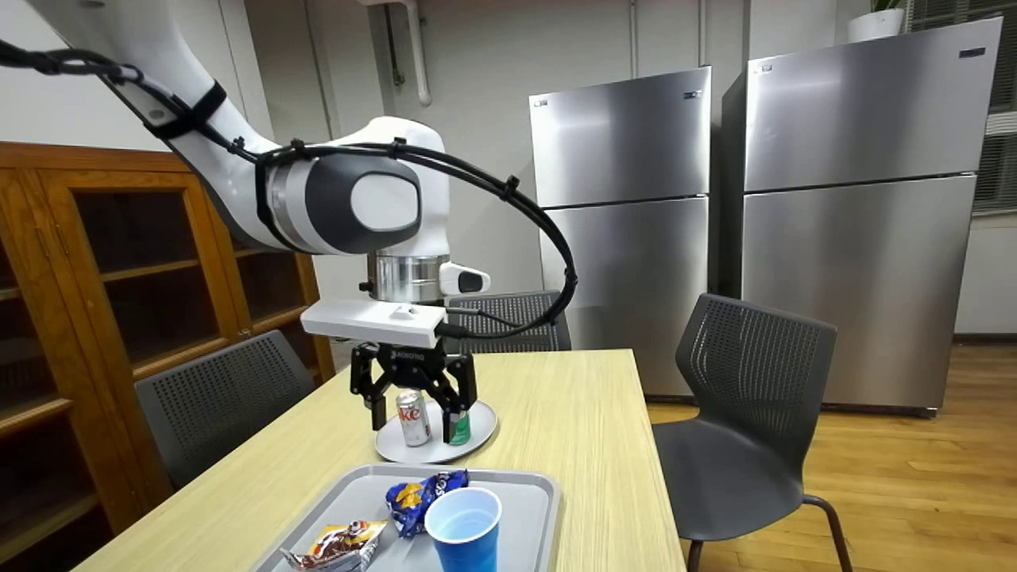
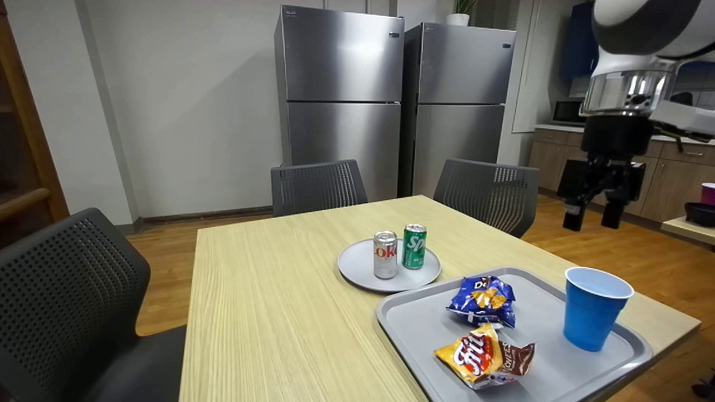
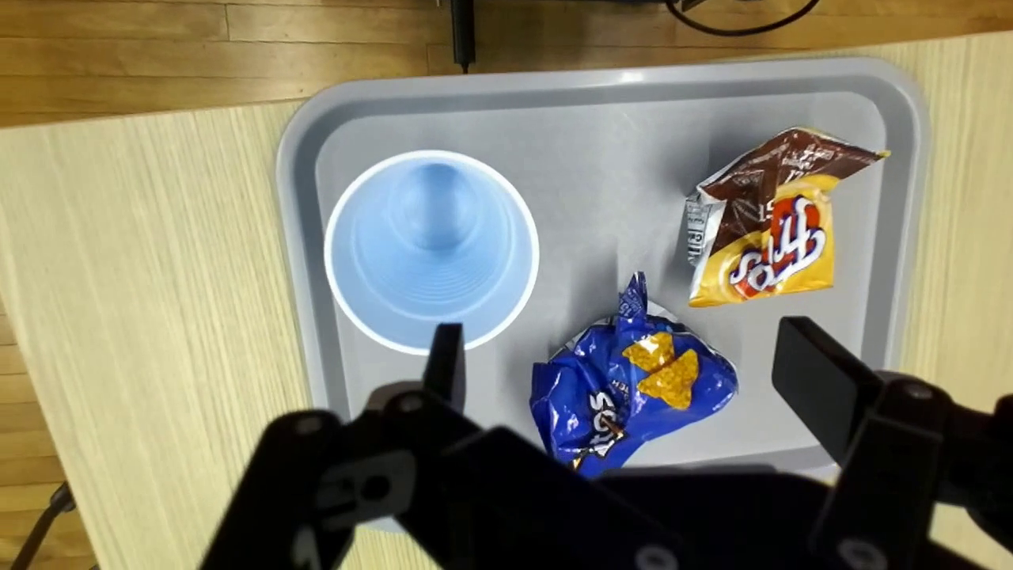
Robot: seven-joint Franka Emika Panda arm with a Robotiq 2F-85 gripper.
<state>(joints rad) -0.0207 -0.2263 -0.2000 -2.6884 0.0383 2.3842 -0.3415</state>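
There are two bags, one cup, one tray, two cans, apparently three chairs.

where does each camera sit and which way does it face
An exterior view: near the tray, facing along the table to the fridges; arm and open gripper at picture left.
An exterior view: also near the tray, angled across table and cans; arm's end and gripper at picture right.
Wrist view: above the tray, looking down on cup and bags; gripper along the bottom, fingers apart.
Shared: both exterior views show fridges and cans; all three show tray, cup and bags.
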